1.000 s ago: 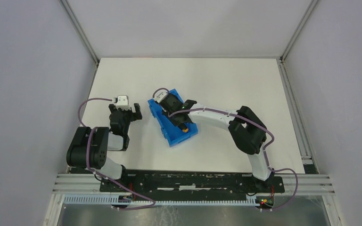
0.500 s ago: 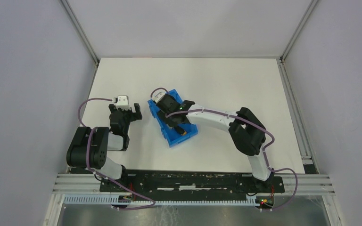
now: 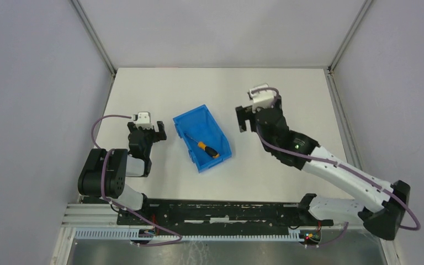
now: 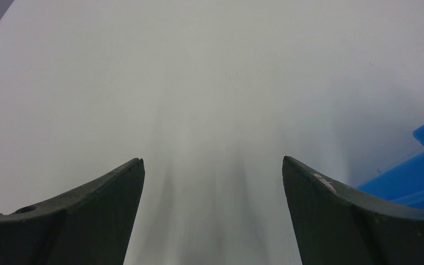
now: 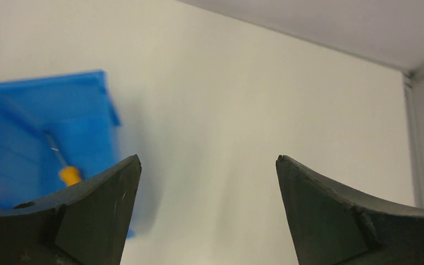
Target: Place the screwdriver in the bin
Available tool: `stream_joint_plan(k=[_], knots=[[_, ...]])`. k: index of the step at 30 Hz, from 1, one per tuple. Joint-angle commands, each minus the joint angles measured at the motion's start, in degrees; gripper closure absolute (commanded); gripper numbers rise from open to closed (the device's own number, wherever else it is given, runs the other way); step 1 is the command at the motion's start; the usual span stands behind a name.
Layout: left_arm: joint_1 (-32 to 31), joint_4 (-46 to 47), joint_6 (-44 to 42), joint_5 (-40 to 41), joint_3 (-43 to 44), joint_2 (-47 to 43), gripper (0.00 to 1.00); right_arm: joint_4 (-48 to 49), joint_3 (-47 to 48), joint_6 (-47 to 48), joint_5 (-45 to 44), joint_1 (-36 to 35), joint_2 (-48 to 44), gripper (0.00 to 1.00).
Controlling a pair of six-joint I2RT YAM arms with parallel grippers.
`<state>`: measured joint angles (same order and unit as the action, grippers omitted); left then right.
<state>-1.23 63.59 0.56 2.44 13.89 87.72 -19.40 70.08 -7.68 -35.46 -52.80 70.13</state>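
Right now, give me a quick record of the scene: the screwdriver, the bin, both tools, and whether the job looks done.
screwdriver: lying inside the bin, orange-and-black handle toward the near end
bin: blue, angled on the white table, between the arms
left tool: open, empty, left of the bin
right tool: open, empty, right of the bin, not touching it
task: appears done

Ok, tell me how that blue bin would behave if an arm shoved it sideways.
The bin looks like thin plastic on a smooth white table, so it would probably slide rather than tip. The screwdriver lying loose inside may roll.
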Motion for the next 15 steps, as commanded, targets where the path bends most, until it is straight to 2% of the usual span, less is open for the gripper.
stream_joint_plan(k=[1,5,7,11,15], knots=[[0.3,2.7,0.9,-0.2,0.6,0.2,0.0,10.9,-25.2,-2.3,-16.5,2.2,-12.3,0.02],[0.3,2.7,0.9,-0.2,0.6,0.2,0.0,20.6,-45.7,-6.6,-19.7,6.5,-24.7,0.02],[0.3,2.7,0.9,-0.3,0.6,0.2,0.0,21.6,-52.1,-8.2,-19.5,7.9,-28.0,0.02],[0.3,2.7,0.9,-0.3,0.6,0.2,0.0,21.1,-59.2,-10.4,-17.6,8.0,-31.0,0.02],[0.3,2.7,0.9,-0.2,0.6,0.1,0.0,19.6,-59.7,-13.5,-17.9,8.1,-30.2,0.02]])
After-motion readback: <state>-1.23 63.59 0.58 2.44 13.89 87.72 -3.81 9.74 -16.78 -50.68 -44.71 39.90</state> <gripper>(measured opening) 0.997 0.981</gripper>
